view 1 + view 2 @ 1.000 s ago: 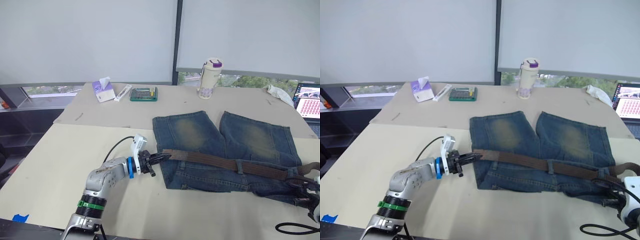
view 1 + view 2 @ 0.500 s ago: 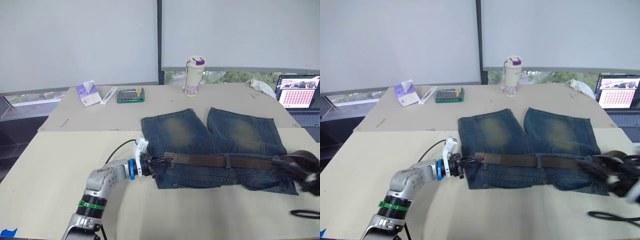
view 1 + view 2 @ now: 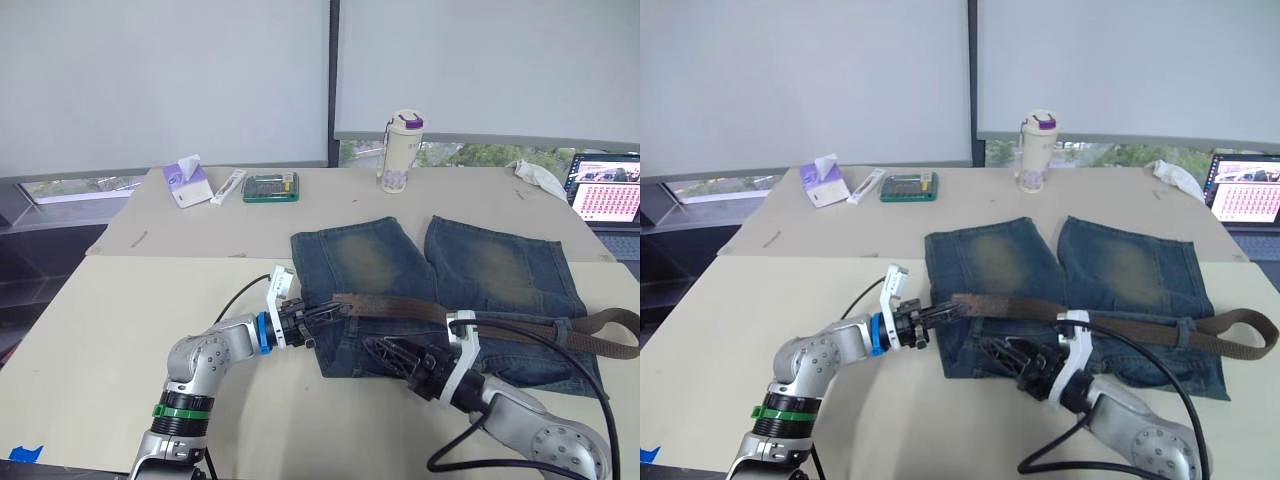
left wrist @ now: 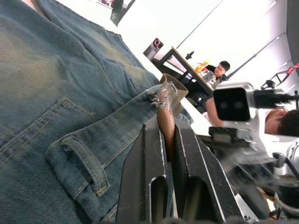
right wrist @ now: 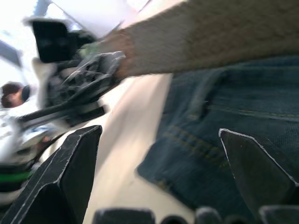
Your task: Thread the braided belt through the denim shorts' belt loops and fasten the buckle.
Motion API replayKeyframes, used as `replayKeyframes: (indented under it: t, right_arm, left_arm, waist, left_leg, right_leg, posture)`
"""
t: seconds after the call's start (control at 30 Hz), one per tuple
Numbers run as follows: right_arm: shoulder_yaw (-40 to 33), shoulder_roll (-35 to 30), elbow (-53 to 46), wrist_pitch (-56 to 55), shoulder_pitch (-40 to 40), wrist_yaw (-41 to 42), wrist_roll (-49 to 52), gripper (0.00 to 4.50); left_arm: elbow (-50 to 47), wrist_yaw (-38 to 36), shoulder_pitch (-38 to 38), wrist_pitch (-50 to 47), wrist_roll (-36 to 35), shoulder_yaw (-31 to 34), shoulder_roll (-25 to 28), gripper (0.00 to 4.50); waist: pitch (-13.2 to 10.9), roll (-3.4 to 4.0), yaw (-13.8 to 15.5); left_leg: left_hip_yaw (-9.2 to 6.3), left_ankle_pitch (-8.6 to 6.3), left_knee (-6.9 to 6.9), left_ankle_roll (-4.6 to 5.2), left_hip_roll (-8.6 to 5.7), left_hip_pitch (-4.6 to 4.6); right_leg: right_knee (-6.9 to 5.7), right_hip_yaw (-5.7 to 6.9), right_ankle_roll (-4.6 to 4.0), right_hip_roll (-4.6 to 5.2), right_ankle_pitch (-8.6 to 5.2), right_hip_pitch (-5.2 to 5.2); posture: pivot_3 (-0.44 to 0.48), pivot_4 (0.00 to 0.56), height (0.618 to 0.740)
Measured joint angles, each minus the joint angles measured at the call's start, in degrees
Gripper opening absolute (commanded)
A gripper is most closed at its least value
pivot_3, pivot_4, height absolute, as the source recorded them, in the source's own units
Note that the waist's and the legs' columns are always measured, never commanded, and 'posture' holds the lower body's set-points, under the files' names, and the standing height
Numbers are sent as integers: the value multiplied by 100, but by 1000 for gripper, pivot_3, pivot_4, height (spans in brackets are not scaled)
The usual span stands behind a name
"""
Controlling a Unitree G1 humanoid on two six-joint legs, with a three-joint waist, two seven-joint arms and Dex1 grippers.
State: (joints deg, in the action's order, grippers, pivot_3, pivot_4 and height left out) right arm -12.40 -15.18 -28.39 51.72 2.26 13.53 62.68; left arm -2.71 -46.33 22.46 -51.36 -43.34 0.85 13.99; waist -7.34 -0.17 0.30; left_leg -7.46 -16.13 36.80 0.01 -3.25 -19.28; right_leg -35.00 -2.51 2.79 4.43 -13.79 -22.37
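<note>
The denim shorts (image 3: 440, 290) lie flat on the bench (image 3: 120, 330) with the braided belt (image 3: 400, 308) stretched across their waistband. The left gripper (image 3: 325, 313) pinches the belt's frayed end at the shorts' left edge. The right gripper (image 3: 385, 353) hovers over the waistband, fingers spread wide.

Both robot arms wore silver-grey casings; the left arm (image 3: 205, 362) carried green and blue rings, the right arm (image 3: 535, 430) a white wrist bracket, each trailing black cables.
</note>
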Motion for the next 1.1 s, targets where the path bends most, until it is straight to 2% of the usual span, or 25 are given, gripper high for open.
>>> replayKeyframes:
  t: [0.07, 0.17, 0.27, 0.6, 0.63, 0.7, 0.8, 0.93, 1.1]
  right_arm:
    - [-64, 253, 146, -318, -99, 80, 54, 4458]
    - [-105, 291, 183, -472, -121, 239, 181, 4458]
    - [-14, 227, 183, -476, -120, 315, 232, 3678]
    - [72, 161, 192, -497, -128, 200, 168, 214]
    - [71, 149, 192, -497, -128, 201, 166, 45]
    - [75, 103, 192, -497, -128, 201, 161, 0]
    - [76, 13, 192, -496, -129, 146, 134, 0]
    - [51, -72, 369, -354, -183, -465, 46, 0]
    - [-209, -449, 471, 145, -201, -1144, 632, 0]
  left_arm:
    - [-44, 59, -48, -3, 2, -15, -1, 0]
    - [-48, 83, -80, -3, 2, -15, -3, 0]
    - [-54, 122, -79, -3, 0, -14, -47, 0]
    - [-57, 135, -79, 14, 14, -75, -97, 0]
    - [-57, 134, -79, 14, 14, -76, -96, 0]
    - [-57, 131, -79, 12, 14, -85, -92, 785]
    - [-53, 116, -80, 20, 53, -112, -39, 1703]
    - [-28, -17, -111, 483, 455, -297, 268, 3049]
    - [195, -558, -352, 1661, 1238, -572, 794, 3049]
  waist:
    - [2, 5, -33]
    - [3, 6, -40]
    - [3, 7, -64]
    - [3, 7, -99]
    - [3, 7, -99]
    - [3, 7, -98]
    - [3, 7, -100]
    - [4, 8, -100]
    - [4, 10, -43]
  left_leg:
    - [0, 0, -6, 0, 3, 1]
    - [-2, 0, -6, 0, 1, 0]
    - [-2, 0, -6, 0, 1, 1]
    - [-2, 0, -6, 0, 2, 0]
    - [-2, 0, -6, 0, 2, 0]
    - [-2, 0, -6, 1, 2, 0]
    - [-1, 0, -6, 1, 2, 1]
    - [-1, 0, -7, 0, 2, 1]
    - [-1, 0, -10, 0, -1, -3]
  right_leg:
    - [-1, 0, -6, -2, 4, -2]
    - [-1, 3, -9, -2, 5, -2]
    - [-1, 3, -10, -2, 6, -1]
    - [-2, 3, -10, -3, 5, -2]
    - [-2, 3, -10, -3, 5, -2]
    - [-2, 3, -9, -3, 5, -2]
    - [-2, 3, -9, -3, 5, -2]
    - [-2, 1, -13, -3, 7, -4]
    - [5, -1, -19, 3, 9, -2]
  posture:
    - [0, 150, 740]
    - [0, 150, 740]
    - [0, 150, 740]
    - [0, 150, 740]
    - [0, 150, 740]
    - [0, 150, 740]
    - [0, 150, 740]
    - [0, 150, 740]
    - [0, 150, 740]
